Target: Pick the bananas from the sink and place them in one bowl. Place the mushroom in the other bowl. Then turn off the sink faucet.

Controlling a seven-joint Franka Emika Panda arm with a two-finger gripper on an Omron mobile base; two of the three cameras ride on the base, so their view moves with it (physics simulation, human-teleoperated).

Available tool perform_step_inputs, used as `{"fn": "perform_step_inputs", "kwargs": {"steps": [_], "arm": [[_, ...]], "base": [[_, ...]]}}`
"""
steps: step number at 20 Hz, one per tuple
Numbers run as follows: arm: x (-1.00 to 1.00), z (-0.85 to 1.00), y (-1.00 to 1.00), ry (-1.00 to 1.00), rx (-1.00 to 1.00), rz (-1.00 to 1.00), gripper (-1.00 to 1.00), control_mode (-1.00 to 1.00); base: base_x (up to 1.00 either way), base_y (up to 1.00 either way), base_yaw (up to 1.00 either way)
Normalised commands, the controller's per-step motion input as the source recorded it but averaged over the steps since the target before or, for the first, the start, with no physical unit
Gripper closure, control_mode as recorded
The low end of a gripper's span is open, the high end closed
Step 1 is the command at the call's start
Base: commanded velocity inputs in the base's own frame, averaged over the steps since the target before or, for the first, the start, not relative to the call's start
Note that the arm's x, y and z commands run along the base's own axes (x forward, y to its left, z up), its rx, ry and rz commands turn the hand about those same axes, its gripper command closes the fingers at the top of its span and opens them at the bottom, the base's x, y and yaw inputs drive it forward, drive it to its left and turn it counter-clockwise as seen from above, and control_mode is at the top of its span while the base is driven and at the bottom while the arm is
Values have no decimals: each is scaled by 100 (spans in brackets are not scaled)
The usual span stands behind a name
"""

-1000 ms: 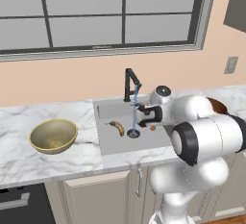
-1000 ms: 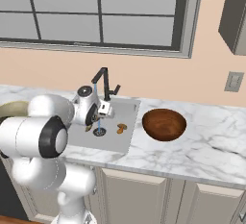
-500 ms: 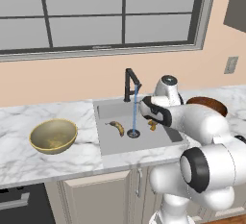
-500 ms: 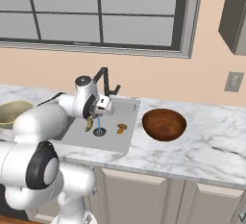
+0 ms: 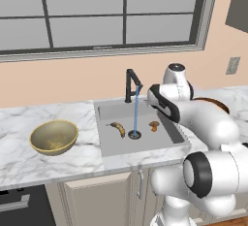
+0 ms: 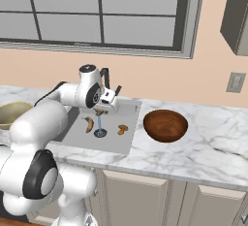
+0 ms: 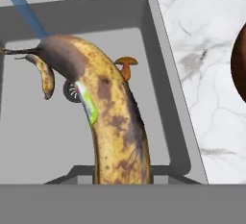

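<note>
Yellow-brown banana [image 7: 113,122] | clamped in tool [image 6: 102,108] | raised above sink [image 7: 158,64]

The white arm rises from the base in front of the cabinets, its big dark-jointed shoulder low and near the cameras, then bends forward and reaches out at about faucet height. The forearm runs level, ending in a rounded white wrist with a grey cap on top. Below and ahead of that wrist sits the end effector [image 6: 102,107], angled downward over the basin. Its fingers are drawn close together, clamped on a banana [image 7: 108,117] that hangs lengthwise out from the hand. In the left base view the dark hand section juts left of the wrist, tilted slightly down.
</note>
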Motion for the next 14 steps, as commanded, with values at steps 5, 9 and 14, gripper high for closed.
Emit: {"fn": "perform_step_inputs", "kwargs": {"steps": [5,9,14], "arm": [[-9,18,-46,8,-2,-11,100,-100],[-10,7,-62,5,0,-11,100,-100],[-12,2,-70,1,0,-9,100,-100]], "base": [[0,0,0],[0,0,0],[0,0,0]]}}
